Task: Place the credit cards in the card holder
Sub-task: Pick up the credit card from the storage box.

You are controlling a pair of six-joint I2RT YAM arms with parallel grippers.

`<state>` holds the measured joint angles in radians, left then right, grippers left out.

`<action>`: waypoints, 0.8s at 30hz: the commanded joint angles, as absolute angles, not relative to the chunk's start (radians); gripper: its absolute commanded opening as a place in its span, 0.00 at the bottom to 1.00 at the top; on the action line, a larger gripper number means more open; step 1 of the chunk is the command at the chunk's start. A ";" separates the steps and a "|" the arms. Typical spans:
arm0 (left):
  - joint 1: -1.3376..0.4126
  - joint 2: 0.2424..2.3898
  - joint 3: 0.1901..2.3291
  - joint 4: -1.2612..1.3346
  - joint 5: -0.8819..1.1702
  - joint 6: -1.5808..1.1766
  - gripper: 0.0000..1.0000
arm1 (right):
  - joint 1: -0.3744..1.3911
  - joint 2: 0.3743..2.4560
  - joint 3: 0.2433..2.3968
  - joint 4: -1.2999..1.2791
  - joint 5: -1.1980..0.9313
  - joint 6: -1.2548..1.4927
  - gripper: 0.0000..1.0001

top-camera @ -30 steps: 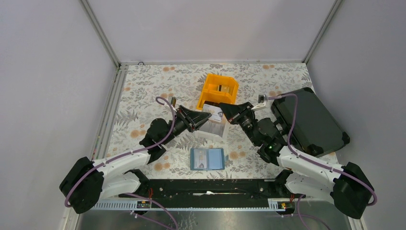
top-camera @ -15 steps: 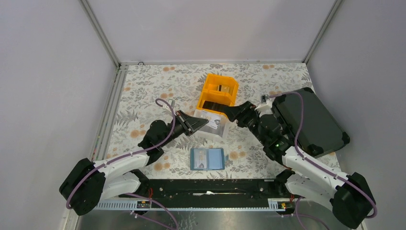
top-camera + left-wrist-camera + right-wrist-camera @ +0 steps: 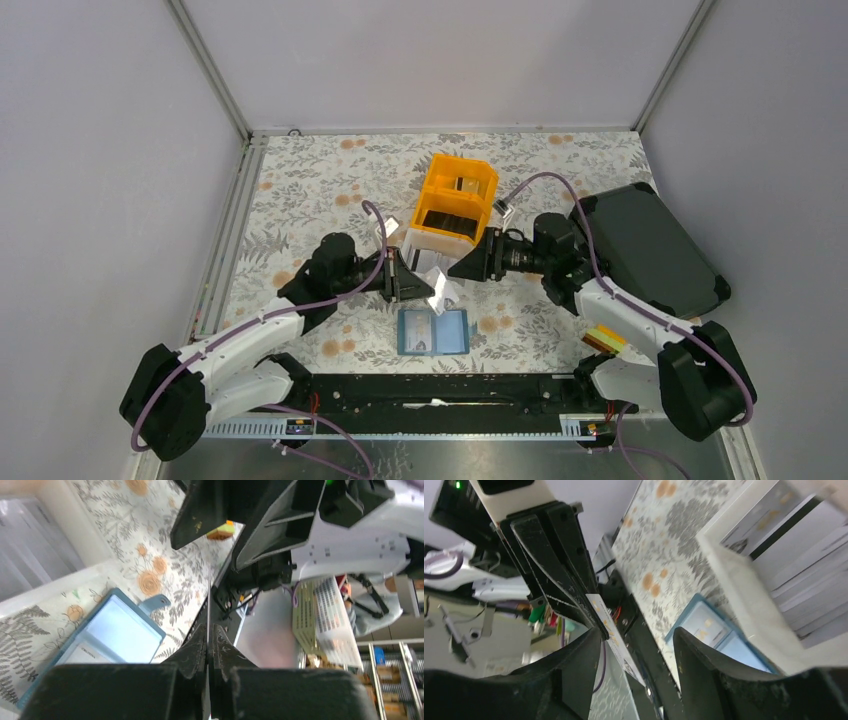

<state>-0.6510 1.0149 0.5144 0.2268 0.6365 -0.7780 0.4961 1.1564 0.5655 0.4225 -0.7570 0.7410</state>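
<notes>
My left gripper point(image 3: 408, 281) is shut on a pale credit card point(image 3: 438, 291), which hangs just above the far edge of the open teal card holder point(image 3: 433, 331). From the left wrist the card point(image 3: 208, 600) shows edge-on between the closed jaws of the gripper point(image 3: 210, 630), with the card holder point(image 3: 115, 635) below left. My right gripper point(image 3: 466, 266) stands open, facing the left one across the card. In the right wrist view its gripper point(image 3: 638, 635) has the card point(image 3: 613, 631) just beyond the gap, untouched. More cards point(image 3: 789, 555) lie in the white bin point(image 3: 428, 259).
An orange bin point(image 3: 457, 195) stands behind the white bin. A large black hard case point(image 3: 648, 250) lies at the right. The black rail point(image 3: 440, 388) runs along the near table edge, close below the card holder.
The left gripper closed on the card over the white bin and carried it toward the card holder. The right gripper let go of it, opened, and swung round to face left.
</notes>
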 commanded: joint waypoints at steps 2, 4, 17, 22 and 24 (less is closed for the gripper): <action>-0.647 1.002 0.560 0.179 0.806 -0.671 0.00 | 0.554 1.189 0.604 0.527 -0.973 0.746 0.59; -0.647 1.006 0.561 0.180 0.811 -0.671 0.00 | 0.583 1.200 0.614 0.525 -0.969 0.741 0.53; -0.647 0.988 0.501 0.284 0.772 -0.754 0.51 | 0.625 1.216 0.559 0.664 -0.869 0.805 0.00; -0.647 0.983 0.380 0.532 0.738 -0.922 0.52 | 0.625 1.193 0.481 0.836 -0.785 0.906 0.00; -0.646 0.990 0.341 0.638 0.725 -0.990 0.42 | 0.625 1.192 0.464 0.874 -0.765 0.925 0.00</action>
